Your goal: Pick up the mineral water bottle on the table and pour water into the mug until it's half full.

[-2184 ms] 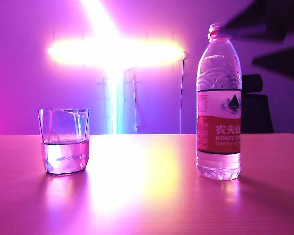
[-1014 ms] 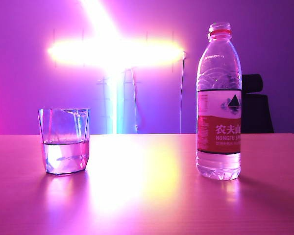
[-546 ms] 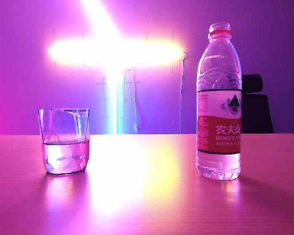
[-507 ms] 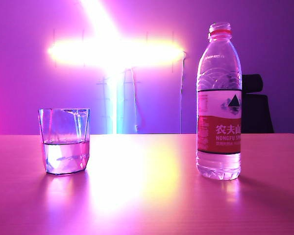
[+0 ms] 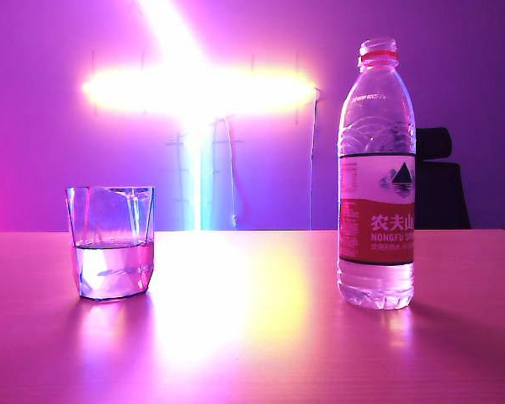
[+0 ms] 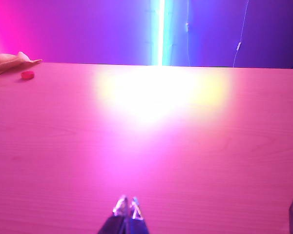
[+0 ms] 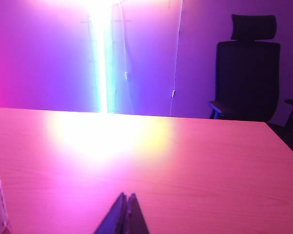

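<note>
Both the left pincer [image 6: 127,206] and right pincer [image 7: 125,201] are pinched closed, empty, away from the mineral water bottle [image 5: 376,175].

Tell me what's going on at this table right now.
Nothing is being handled. The mineral water bottle stands upright and uncapped on the table, apart from the mug, which holds water to roughly half its height. The left gripper and the right gripper both hang above bare tabletop with jaws shut, holding nothing. Neither arm shows in the exterior view.
</note>
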`<action>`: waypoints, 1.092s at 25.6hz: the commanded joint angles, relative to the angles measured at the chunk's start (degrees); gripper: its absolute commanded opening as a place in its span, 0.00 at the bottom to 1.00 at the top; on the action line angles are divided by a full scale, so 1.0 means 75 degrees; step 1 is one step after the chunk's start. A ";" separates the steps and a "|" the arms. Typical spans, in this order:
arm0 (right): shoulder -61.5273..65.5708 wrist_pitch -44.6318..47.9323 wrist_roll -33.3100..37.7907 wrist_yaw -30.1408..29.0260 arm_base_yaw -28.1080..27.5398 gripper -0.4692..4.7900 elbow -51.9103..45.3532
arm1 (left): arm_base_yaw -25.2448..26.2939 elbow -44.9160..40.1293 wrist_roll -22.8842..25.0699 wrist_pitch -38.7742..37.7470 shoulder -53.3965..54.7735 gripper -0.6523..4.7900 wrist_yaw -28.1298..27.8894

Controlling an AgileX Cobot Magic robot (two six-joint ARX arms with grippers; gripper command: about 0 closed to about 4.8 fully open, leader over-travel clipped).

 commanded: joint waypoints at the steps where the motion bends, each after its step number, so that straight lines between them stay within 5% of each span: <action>1: -0.0009 0.0044 -0.0038 -0.0012 -0.0029 0.07 -0.0035 | -0.0006 0.0032 -0.0020 0.0096 0.0009 0.12 0.0009; 28: -0.0009 -0.0265 -0.0015 -0.0213 -0.0886 0.07 -0.0035 | -0.0009 0.0032 -0.0020 0.0099 0.0009 0.12 0.0009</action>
